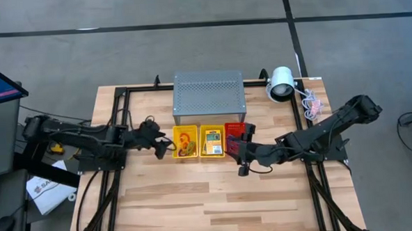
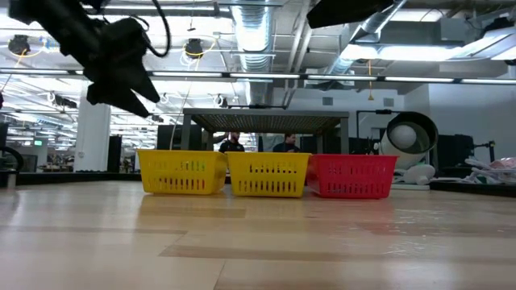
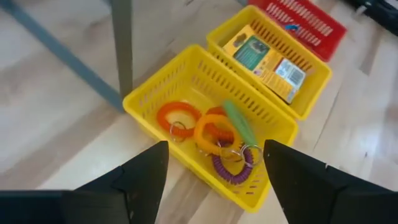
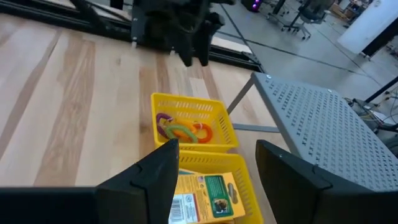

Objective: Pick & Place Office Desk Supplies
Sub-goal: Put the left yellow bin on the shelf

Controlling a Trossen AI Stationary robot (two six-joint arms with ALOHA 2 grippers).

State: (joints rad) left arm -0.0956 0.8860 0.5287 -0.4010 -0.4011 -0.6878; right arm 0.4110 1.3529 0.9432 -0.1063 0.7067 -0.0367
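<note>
1. My left claw [image 3: 214, 180] hangs open and empty over the left yellow plastic mesh basket [image 3: 149, 93] on the worktop [image 1: 216, 198].
2. The coiled orange, green and purple band loops [image 3: 214, 134] lie inside, so I'd back off straight up.
3. Right claw [image 4: 211, 168] waits open above the red basket.

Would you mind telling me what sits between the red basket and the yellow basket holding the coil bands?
Another yellow basket, holding a yellow-and-green card box, sits between the red basket and the band basket; the high view shows it.
</note>
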